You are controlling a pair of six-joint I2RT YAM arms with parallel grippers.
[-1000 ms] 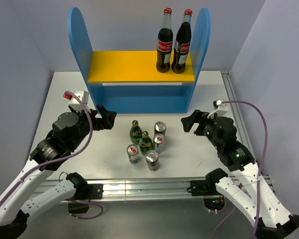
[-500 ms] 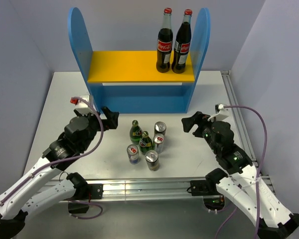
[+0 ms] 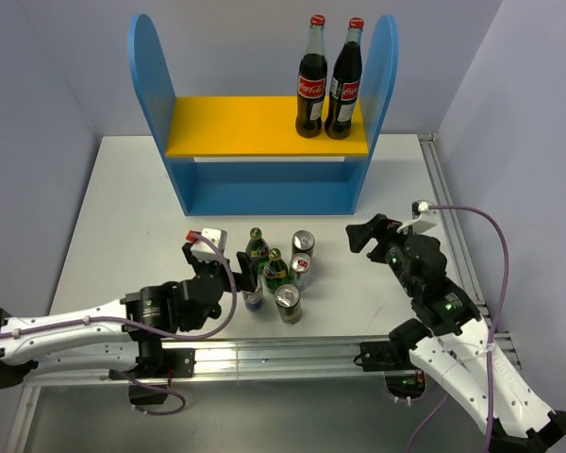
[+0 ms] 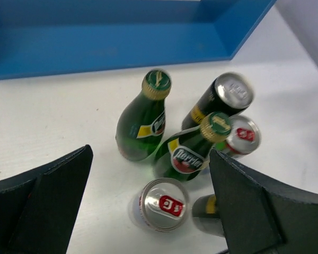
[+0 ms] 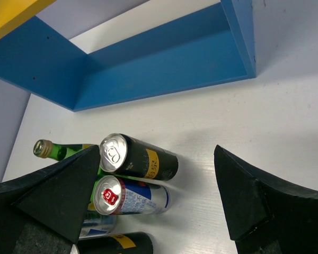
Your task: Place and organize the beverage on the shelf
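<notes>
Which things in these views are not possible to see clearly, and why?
- Left wrist: the nearest dark can is mostly behind a finger.
- Right wrist: a green bottle shows only its neck; a finger covers the rest.
- Top view: the yellow board hides part of the shelf's lower level.

We have swung our left arm (image 3: 85,326) down low along the near edge of the table (image 3: 123,189). The left gripper (image 3: 241,274), earlier well left of the drinks, now sits with jaws wide just beside the front-left silver-blue can (image 3: 253,293).
</notes>
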